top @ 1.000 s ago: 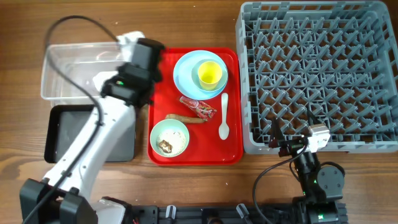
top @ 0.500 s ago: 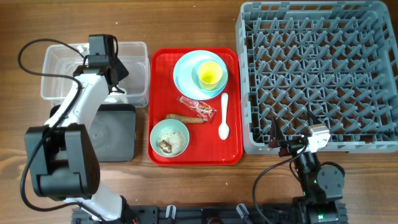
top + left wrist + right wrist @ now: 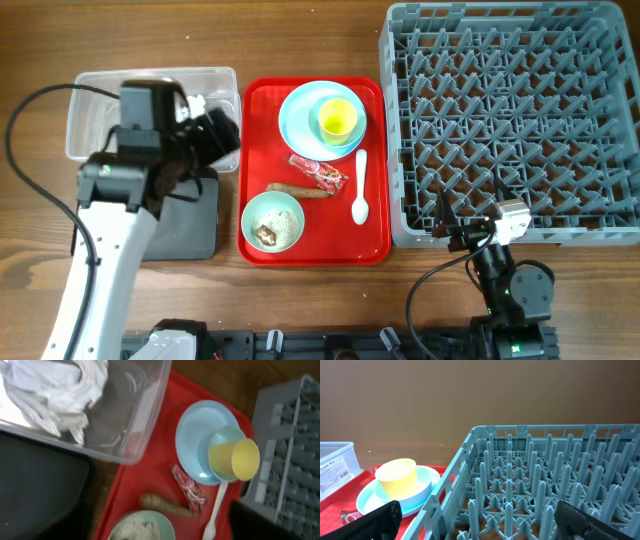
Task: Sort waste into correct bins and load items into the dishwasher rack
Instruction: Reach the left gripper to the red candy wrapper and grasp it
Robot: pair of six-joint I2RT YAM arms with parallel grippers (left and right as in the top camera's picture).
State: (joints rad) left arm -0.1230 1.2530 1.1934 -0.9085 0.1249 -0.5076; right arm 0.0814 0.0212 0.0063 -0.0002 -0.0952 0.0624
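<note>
Quick status from my end. Left gripper (image 3: 212,132) is hovering over the tub's (image 3: 95,85) right end, at the worktop's back-left. As far as I can tell its jaws are parted with nothing between them. Napkins (image 3: 55,390) are bunched up inside the tub. The black tray (image 3: 195,230) sits just in front of the tub, partly under the arm.

The red tray (image 3: 375,235) is mid-worktop and loaded:
- The plate (image 3: 293,120) is at its back edge, with the blue bowl (image 3: 225,435) on it and the cup (image 3: 337,118) in the bowl.
- The wrapper (image 3: 318,172) is about dead centre, and the sausage (image 3: 298,190) is just in front of it.
- The spoon (image 3: 361,187) lies along the right edge, bowl end toward the front.
- The mint bowl (image 3: 247,215) is in the front-left corner, with rice (image 3: 280,215) and a brown bit in it.

The rack (image 3: 510,120) fills the worktop's right side, touching the red tray. Right gripper (image 3: 477,506) is parked at the rack's front edge, jaws wide apart, holding nothing.
</note>
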